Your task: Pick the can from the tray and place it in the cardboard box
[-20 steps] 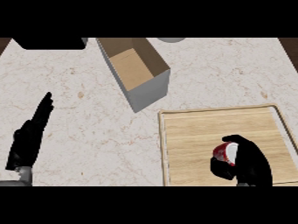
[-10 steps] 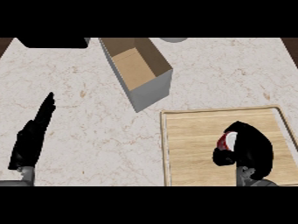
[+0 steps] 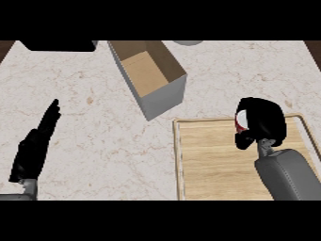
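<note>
Gripping the can (image 3: 240,120), the right hand (image 3: 261,123) curls round it over the upper edge of the tray (image 3: 178,160), right of centre in the frame.
Only a red-and-white sliver of the can shows at the hand's left side; whether it touches the tray I cannot tell. The open box (image 3: 164,96) stands near the tray, up and to its left. The left hand (image 3: 32,149) rests at lower left, fingers straight and together.

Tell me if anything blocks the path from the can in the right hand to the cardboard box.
Nothing visible does. The right hand, curled round the can, is at the far edge of the tray; only counter lies between it and the cardboard box, whose grey side wall faces the can.
</note>
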Robot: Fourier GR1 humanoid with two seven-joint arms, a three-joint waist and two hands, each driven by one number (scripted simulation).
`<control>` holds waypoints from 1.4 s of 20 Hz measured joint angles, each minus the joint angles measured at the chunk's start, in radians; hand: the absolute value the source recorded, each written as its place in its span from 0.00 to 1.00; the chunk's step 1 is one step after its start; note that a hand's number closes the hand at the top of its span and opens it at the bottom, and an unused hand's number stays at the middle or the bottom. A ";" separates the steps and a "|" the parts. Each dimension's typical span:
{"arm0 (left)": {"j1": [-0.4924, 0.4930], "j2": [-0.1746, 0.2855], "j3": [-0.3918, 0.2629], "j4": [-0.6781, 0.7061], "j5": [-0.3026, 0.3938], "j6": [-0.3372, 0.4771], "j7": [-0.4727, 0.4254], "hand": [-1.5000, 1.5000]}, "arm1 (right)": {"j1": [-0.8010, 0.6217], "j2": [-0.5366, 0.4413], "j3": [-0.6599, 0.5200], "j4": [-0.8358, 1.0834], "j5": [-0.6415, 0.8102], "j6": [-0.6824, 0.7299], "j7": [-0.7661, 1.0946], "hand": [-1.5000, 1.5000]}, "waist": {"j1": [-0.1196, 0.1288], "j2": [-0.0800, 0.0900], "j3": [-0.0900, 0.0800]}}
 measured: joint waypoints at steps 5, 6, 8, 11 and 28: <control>-0.012 -0.015 0.020 0.015 -0.013 0.000 0.000 0.50 | -0.062 0.001 -0.029 -0.025 0.006 0.002 -0.038 1.00 | -0.012 -0.003 0.000; -0.011 -0.017 0.022 0.020 -0.016 0.001 -0.007 0.50 | -0.062 0.008 -0.033 -0.036 -0.004 -0.012 -0.057 1.00 | -0.013 -0.003 0.000; -0.009 -0.019 0.022 0.014 -0.019 0.003 -0.001 0.50 | -0.077 0.026 -0.051 -0.082 -0.047 -0.040 -0.097 1.00 | -0.015 -0.005 0.000; -0.001 -0.019 0.023 0.001 -0.018 0.000 0.009 0.50 | -0.121 0.062 -0.073 -0.135 -0.116 -0.066 -0.150 1.00 | -0.013 -0.005 0.001; -0.006 -0.032 0.049 0.018 -0.032 -0.041 -0.011 0.50 | -0.593 0.232 -0.114 0.094 -0.240 -0.105 -0.109 1.00 | -0.002 -0.002 -0.001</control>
